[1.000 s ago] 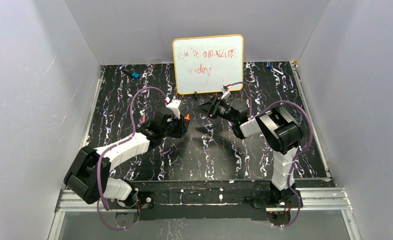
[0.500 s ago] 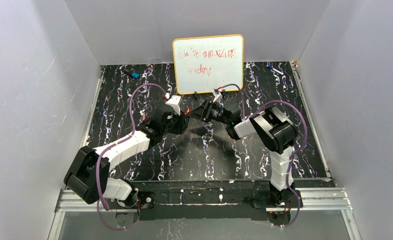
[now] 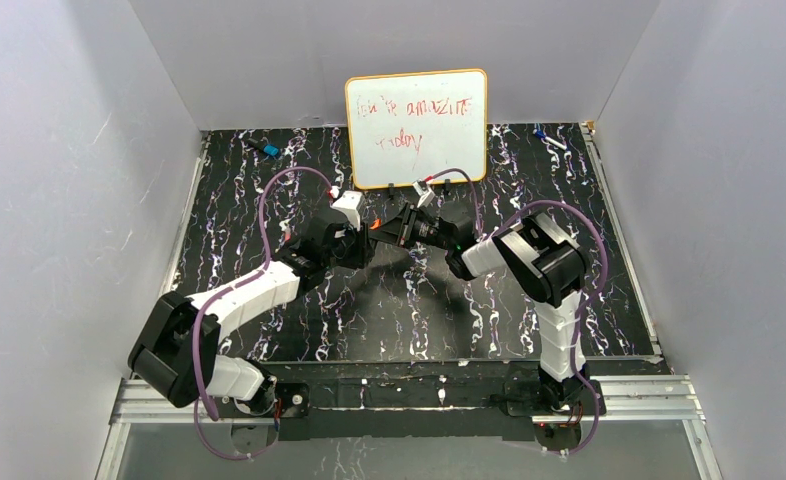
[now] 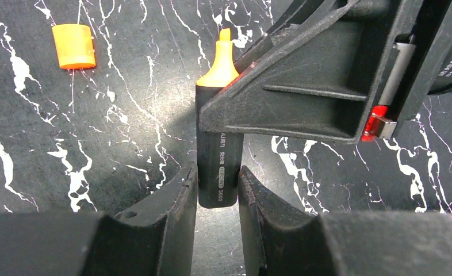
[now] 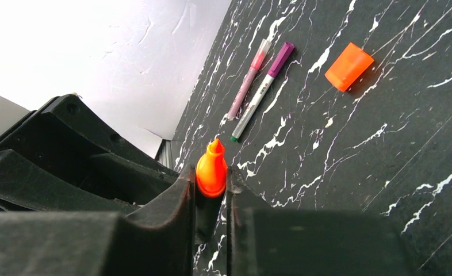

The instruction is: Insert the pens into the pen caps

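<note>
**Asker:** So, what is the thick pen looking like right now?

**Describer:** The black marker (image 4: 218, 144) is showing a stout dark barrel with small printed lettering. Its bare orange tip (image 5: 211, 169) is tapering to a nub, with no cap on it. The left gripper (image 4: 217, 175) is pinching the barrel's rear end between both fingers. The right gripper (image 5: 211, 179) is pressing its fingers together on the front of the barrel, right at the orange tip. The marker is bridging the two grippers above the table (image 4: 97, 149).

**Asker:** And where are the other pieces lying?

**Describer:** The orange cap (image 5: 349, 66) is lying on its side on the black, white-veined table, apart from the marker. Two slim pens (image 5: 252, 86) are lying side by side farther off, one pinkish, one white with a purple end.

**Asker:** What is differing from a second ago?

**Describer:** Seen from above, the right gripper was then hanging a little apart from the left one, with its jaws wider and the orange tip showing in the gap between the arms. Now it is meeting the left gripper in front of the whiteboard (image 3: 416, 128), and its jaws are closing in on the marker.
</note>
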Controlling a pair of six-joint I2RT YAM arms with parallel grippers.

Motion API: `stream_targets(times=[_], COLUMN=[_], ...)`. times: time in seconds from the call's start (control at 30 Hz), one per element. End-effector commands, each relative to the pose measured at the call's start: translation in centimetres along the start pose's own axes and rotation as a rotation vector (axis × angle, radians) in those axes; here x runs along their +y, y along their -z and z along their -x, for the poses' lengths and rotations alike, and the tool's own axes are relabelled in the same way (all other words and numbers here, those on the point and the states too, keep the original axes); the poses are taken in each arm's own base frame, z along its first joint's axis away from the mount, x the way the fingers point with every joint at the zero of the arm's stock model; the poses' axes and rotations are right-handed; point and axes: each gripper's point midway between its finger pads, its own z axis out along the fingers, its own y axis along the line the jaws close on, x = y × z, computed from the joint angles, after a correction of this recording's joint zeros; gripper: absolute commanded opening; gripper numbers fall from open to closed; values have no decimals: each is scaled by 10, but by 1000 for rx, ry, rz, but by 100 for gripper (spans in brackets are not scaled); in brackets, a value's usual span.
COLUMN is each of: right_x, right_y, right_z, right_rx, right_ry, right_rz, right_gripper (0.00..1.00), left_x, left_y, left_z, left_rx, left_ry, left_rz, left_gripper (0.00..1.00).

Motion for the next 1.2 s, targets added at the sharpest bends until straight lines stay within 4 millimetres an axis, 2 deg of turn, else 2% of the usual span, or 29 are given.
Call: stream_targets(times=[0.0, 0.07, 0.1, 0.13, 0.3, 0.4, 0.67, 0.97, 1.17], right_x=[14, 19, 23, 25, 39, 46, 54, 61, 65], right_y=[-5, -5, -4, -4, -2, -1, -2, -7, -9], right_z=[10, 12, 13, 14, 17, 17, 21, 29, 34], right_rx=[-16, -18, -20, -23, -36, -36, -48, -60, -69], right_ry=[61, 78, 91, 101, 120, 120, 133, 150, 163], right_rz=[56, 74, 85, 93, 159, 201, 234, 258, 272], right_gripper=[1, 1, 1, 1, 1, 1, 1, 1, 1], left_x=[-3, -2, -5, -5, -7, -7, -39, -40, -37], left_y=[5, 8, 11, 13, 26, 30, 32, 31, 27], left_z=[18, 19, 19, 22, 32, 36, 30, 22, 16], left_rx=[-58, -74, -86, -107, -157, -168, -146, -129, -110], left_ry=[-21, -19, -4, 18, 133, 157, 233, 254, 269], left_rz=[-5, -15, -52, -83, -270, -335, -592, -598, -589], left_gripper=[0, 23, 31, 34, 35, 33, 34, 32, 43])
